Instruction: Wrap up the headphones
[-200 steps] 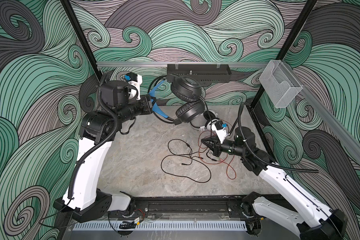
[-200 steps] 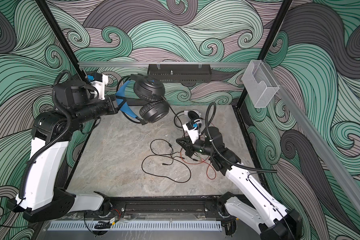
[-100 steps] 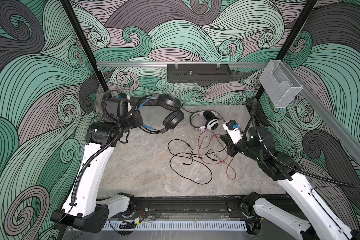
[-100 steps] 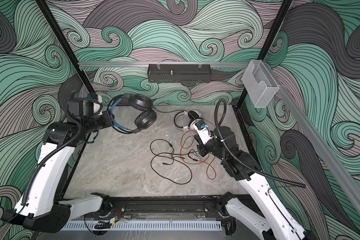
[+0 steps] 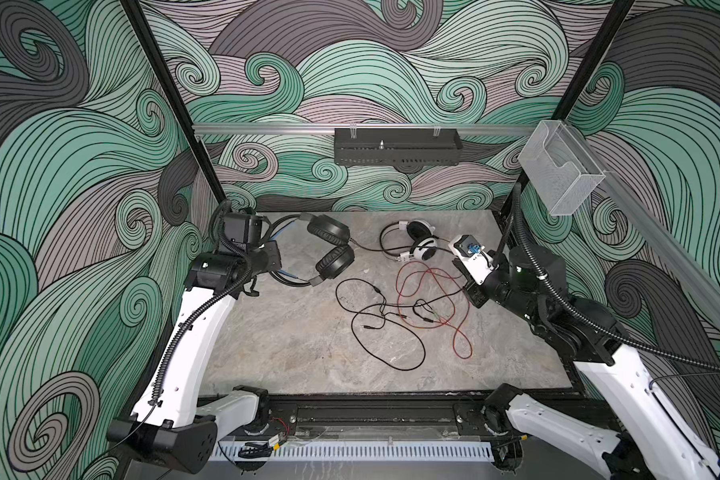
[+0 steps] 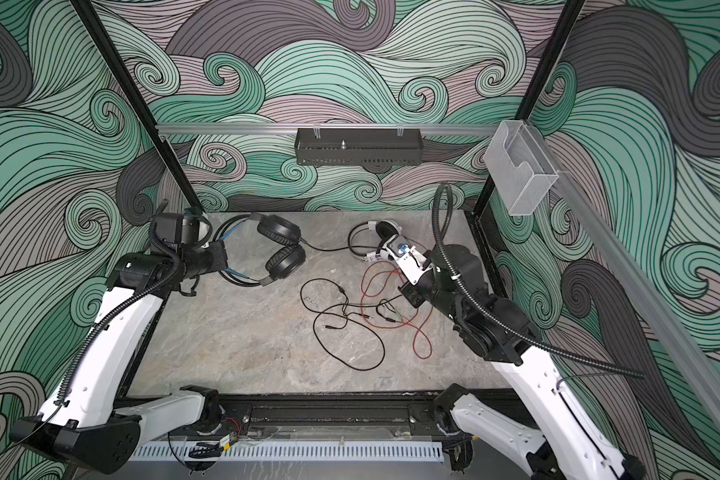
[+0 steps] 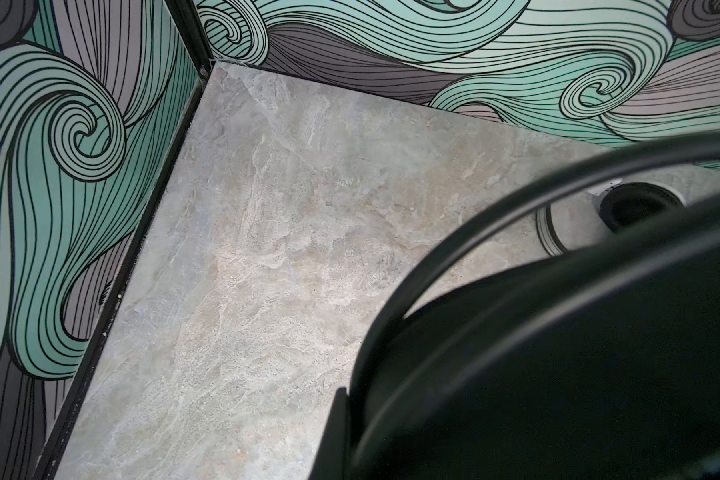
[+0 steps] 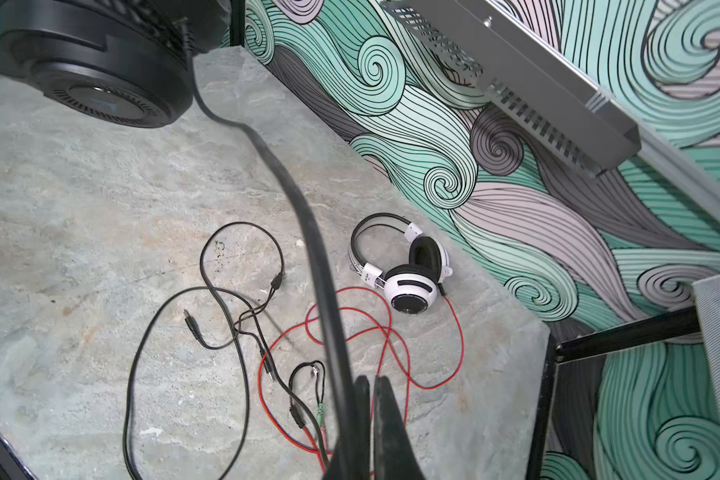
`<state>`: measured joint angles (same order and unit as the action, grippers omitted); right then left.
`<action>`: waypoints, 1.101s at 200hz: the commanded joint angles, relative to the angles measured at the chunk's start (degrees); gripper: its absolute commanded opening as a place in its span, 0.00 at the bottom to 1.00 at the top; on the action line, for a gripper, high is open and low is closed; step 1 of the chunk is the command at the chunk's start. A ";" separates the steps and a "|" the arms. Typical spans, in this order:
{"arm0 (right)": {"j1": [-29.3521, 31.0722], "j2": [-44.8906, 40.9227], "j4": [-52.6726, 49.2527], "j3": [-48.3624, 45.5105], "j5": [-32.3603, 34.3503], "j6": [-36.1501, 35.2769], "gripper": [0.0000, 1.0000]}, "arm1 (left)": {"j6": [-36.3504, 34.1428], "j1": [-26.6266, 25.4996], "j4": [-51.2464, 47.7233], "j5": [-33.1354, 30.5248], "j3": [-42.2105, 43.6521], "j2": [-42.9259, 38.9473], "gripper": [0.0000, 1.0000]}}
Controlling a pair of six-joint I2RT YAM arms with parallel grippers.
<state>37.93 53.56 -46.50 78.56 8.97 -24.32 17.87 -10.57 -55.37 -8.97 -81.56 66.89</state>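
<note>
1. Left gripper point(image 5: 275, 261): stationed at the rear left of the table point(image 5: 283, 345), jaws closed on the headband of the black headset point(image 5: 335, 262). The left wrist view shows the band's dark arcs at close range; a dark fingertip is visible beside them at the bottom edge.
2. Black headset: at the rear left, its two ear cups side by side just off the left gripper's tip. It cannot be determined whether the cups rest on the table.
3. Right gripper point(image 8: 371, 386): at the right side of the table, fingers pressed together on the black cable point(image 8: 292, 195). From the fingers the cable runs through the air to the black ear cup.
4. Remainder of the black cable: lies slack in wide loops at mid-table.
5. White-and-black headset point(image 5: 422, 249): lies on the table at the rear, right of centre, near the back wall. Neither gripper holds it. In both top views it sits just beside the right arm's wrist.
6. Red cable point(image 8: 462, 336): leaves the white ear cup and lies in loose loops on the table, crossing the black loops. The two are tangled at centre right.
7. Plugs point(image 8: 320, 413): green and pink jack ends lie within the tangle, near the right gripper.
</note>
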 commanded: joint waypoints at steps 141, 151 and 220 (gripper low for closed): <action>23.50 18.60 -6.99 19.22 7.90 -11.63 0.00 | -10.79 -26.22 7.87 -3.48 2.55 2.31 0.00; 23.69 19.41 -7.36 19.70 8.03 -11.55 0.00 | -11.40 -27.64 8.82 -2.97 2.74 2.69 0.00; 23.57 23.13 -7.82 19.88 13.74 -10.13 0.00 | -16.55 -33.37 16.05 5.81 6.22 0.95 0.00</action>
<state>61.45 76.60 -54.02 97.69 19.77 -35.79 2.24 -43.29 -45.19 -8.58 -75.24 70.15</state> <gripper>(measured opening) 0.050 0.058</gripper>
